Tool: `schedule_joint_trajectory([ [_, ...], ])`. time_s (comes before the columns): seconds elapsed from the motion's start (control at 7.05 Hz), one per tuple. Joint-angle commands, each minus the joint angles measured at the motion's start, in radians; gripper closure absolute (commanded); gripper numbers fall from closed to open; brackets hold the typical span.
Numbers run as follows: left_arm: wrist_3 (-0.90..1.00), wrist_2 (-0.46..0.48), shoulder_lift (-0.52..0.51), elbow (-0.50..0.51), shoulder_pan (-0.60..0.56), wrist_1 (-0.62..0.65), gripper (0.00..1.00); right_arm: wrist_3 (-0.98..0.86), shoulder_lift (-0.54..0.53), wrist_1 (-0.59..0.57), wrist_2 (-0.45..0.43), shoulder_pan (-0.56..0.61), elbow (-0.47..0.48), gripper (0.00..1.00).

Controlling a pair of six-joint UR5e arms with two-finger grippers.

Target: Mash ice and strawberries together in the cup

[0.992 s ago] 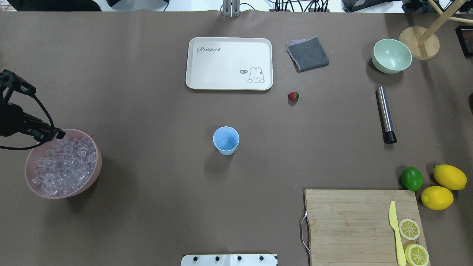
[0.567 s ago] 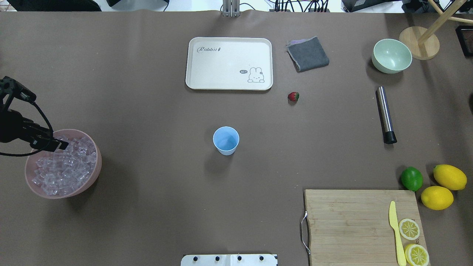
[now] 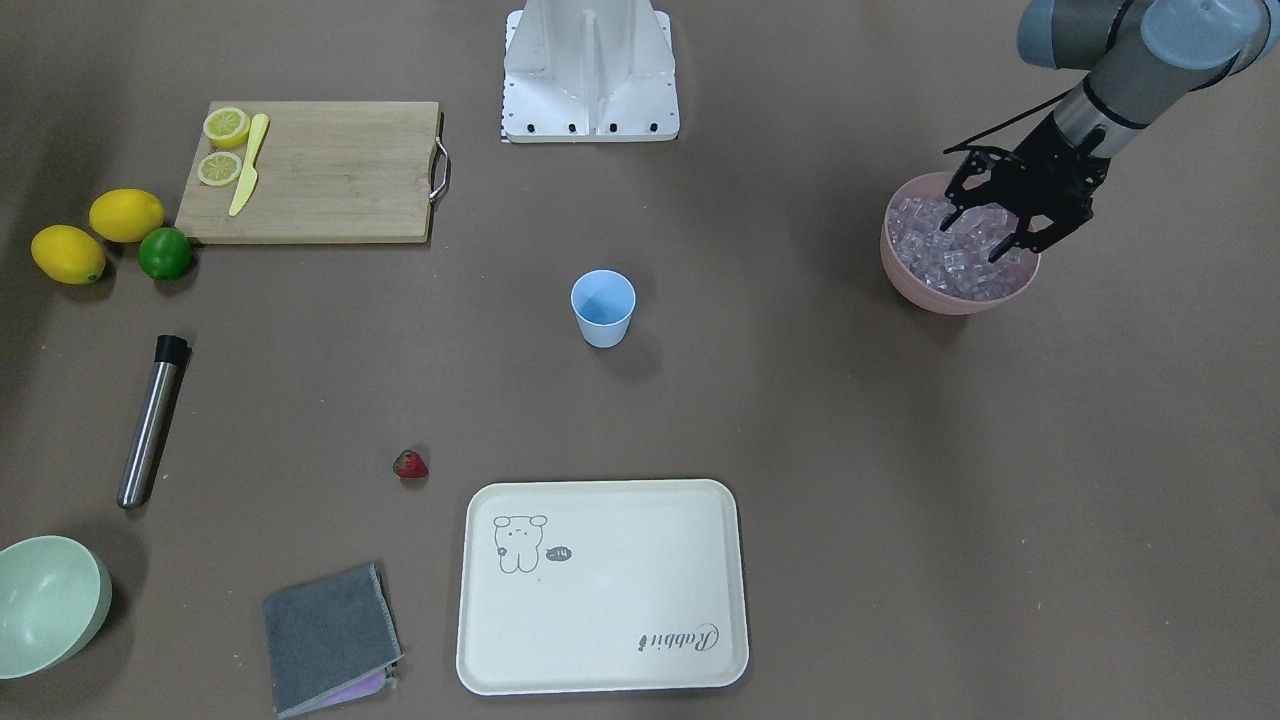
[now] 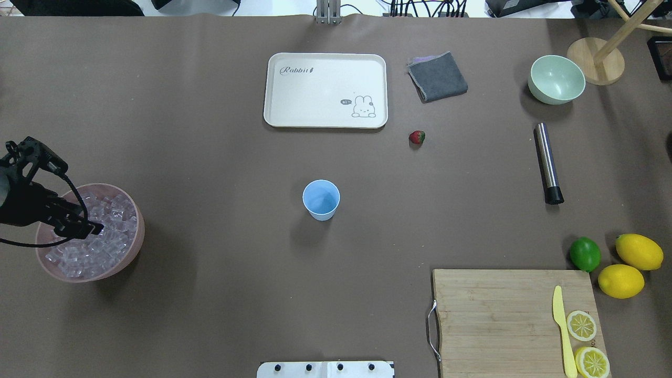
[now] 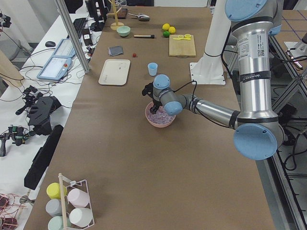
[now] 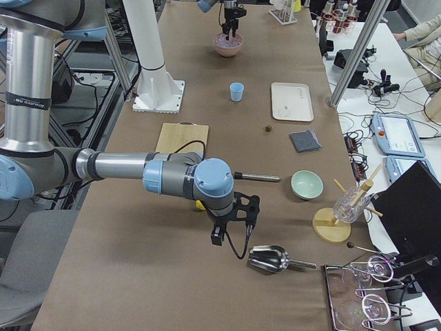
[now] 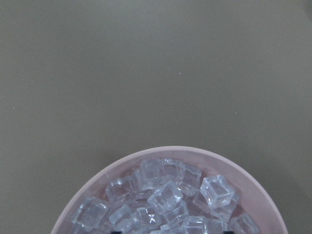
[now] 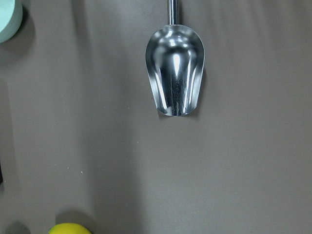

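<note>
looks like the very start of the task, judging by the table. inside the cup point(image 3: 603, 309): only the blue bottom visible, no ice and no fruit. stands upright in the middle of the table, well apart from everything else.

all of the ice point(image 3: 945, 262) piled in the pink bowl point(image 3: 960, 303), at the robot's left end of the table. above that pile, the left gripper point(image 3: 973, 238): spread wide, pointing down into the bowl, with the tips at or just above the top cubes. cannot tell if touching. nothing clamped between the fingers, as far as visible.

the strawberry point(image 3: 410, 465): lying on the bare table near a corner of the white tray point(image 3: 620, 560), well apart from the cup.

the right gripper point(image 6: 231, 224): far from the work, hanging over the table near a metal scoop point(image 8: 174, 73). wide open.

left to do, probably: taking ice, bringing it to the cup, then fetching the strawberry, then the mashing itself, maybe with the steel rod point(image 3: 150, 420) lying not far from the lemons.
</note>
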Motion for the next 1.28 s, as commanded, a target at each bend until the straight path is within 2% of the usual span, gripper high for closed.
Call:
schedule_joint_trajectory([
  [0.0, 0.0, 0.021, 0.0, 0.01, 0.012, -0.002, 0.27, 0.0, -0.004, 0.0, 0.0, 0.0, -0.001, 0.0],
  [1.13, -0.002, 0.092, -0.041, 0.059, 0.061, 0.001, 0.27, 0.0, -0.003, 0.0, -0.001, 0.0, -0.004, 0.0],
])
